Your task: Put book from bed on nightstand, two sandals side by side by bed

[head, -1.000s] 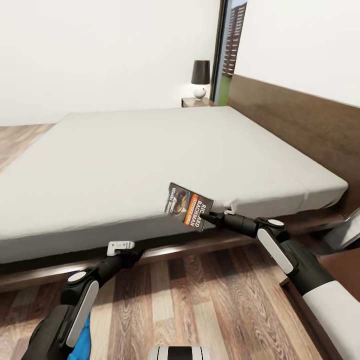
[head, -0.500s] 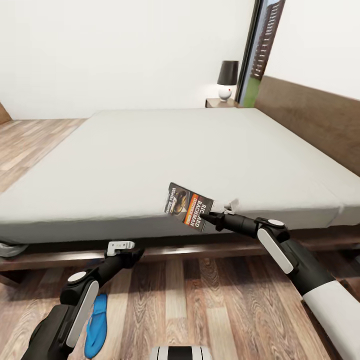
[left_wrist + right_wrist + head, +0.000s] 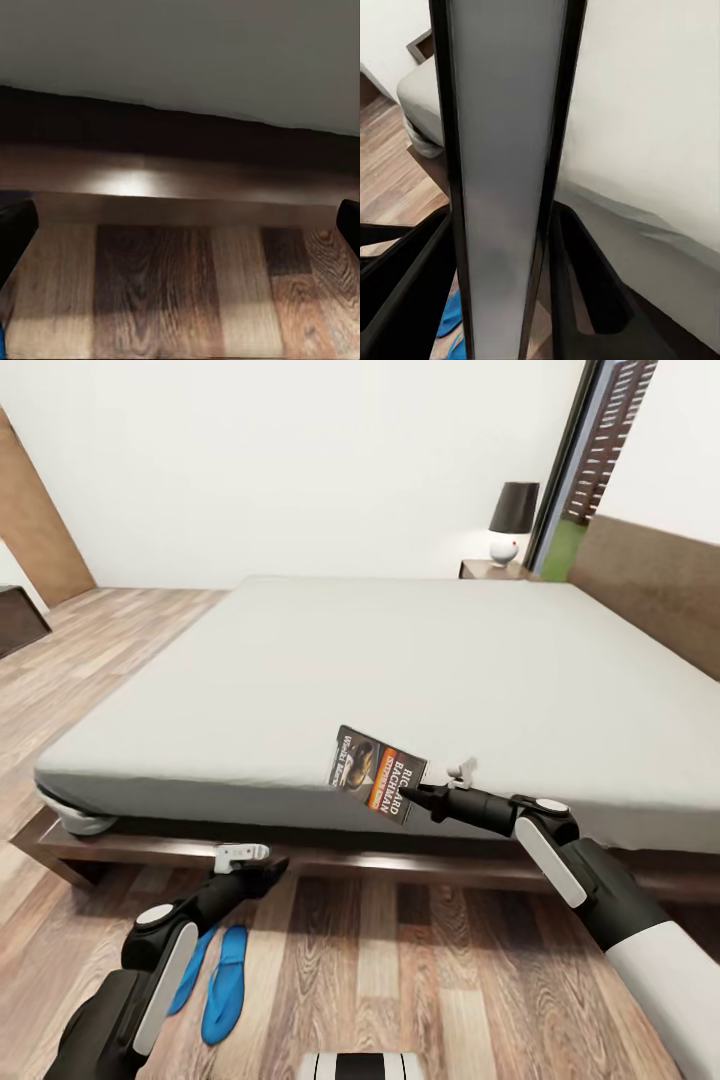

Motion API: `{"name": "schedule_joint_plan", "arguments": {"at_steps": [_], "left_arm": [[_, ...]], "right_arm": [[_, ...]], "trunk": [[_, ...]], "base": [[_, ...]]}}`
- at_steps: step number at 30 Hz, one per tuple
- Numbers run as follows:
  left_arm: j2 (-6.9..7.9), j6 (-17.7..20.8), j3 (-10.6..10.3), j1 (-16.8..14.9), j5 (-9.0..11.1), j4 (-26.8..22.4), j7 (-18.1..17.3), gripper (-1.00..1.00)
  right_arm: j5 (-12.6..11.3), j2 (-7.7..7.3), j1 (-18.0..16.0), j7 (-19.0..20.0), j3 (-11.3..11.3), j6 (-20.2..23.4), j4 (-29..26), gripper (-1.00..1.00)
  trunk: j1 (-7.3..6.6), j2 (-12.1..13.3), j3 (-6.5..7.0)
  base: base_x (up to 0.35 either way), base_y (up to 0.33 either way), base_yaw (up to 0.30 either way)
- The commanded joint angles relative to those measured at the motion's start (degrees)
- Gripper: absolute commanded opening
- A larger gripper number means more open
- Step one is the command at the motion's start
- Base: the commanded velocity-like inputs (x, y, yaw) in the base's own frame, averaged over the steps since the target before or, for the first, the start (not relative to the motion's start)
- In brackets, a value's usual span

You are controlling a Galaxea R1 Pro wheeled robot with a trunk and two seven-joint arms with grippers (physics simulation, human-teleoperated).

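Bed (image 3: 400,660) takes up most of what you see, with its pale mattress and dark wood frame, and brown plank floor (image 3: 400,980) runs in front of it. Far off, past the bed's far corner, a nightstand (image 3: 490,569) stands by the wall with a lamp (image 3: 512,520) on top. Your right gripper (image 3: 425,792) is clamped on the book (image 3: 380,772) and holds it up in the air over the near edge of the bed. In the right wrist view the book's edge (image 3: 502,187) stands between the dark fingers. Your left gripper (image 3: 242,852) hangs low by the bed frame with nothing in it; it is open wide. 2 blue sandals (image 3: 215,982) lie close together on the floor by the bed.

You are on the carry step, I think. Next you need to take the book to a nightstand and set it down flat.
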Motion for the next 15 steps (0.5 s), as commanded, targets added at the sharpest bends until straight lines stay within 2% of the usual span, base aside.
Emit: {"name": "schedule_joint_plan", "arguments": {"at_steps": [1, 5, 10, 11, 12, 15], "left_arm": [[0.02, 0.30, -0.04, -0.04, 0.27, 0.08, 0.02, 1.00], [0.02, 0.13, -0.09, -0.04, 0.26, 1.94, 0.10, 1.00], [0.41, 0.22, 0.19, 0.01, 0.18, 2.33, -0.09, 1.00], [2.51, 0.35, 1.05, 0.63, 0.26, 3.23, 0.77, 1.00], [3.73, 0.38, 1.99, 1.12, 0.36, 3.99, 2.06, 1.00], [4.77, 0.42, 3.75, 2.62, 0.56, 6.91, 4.94, 1.00]], "right_arm": [[-0.82, -0.06, -0.03, -0.12, 0.04, 0.51, -0.07, -1.00], [-0.82, -0.01, -0.03, -0.09, 0.19, 0.51, -0.13, -1.00], [-0.82, -0.02, -0.03, -0.12, 1.42, 0.51, -0.09, -1.00], [-0.82, -0.04, -0.03, -0.06, 1.64, 0.51, -0.08, -1.00], [-0.82, -0.03, -0.03, -0.05, 1.70, 0.51, -0.07, -1.00], [-0.82, 0.02, -0.03, -0.04, 1.82, 0.43, -0.07, -1.00]], "trunk": [[-0.01, -0.02, -0.04], [-0.01, -0.02, -0.04], [-0.01, -0.02, -0.04], [-0.01, -0.02, -0.04], [-0.01, -0.02, -0.04], [-0.01, -0.02, -0.04]], "base": [[0.000, 0.000, 0.281], [0.000, 0.000, 0.281], [0.000, 0.000, 0.281], [0.000, 0.000, 0.281], [0.000, 0.000, 0.281], [0.000, 0.000, 0.281]]}}
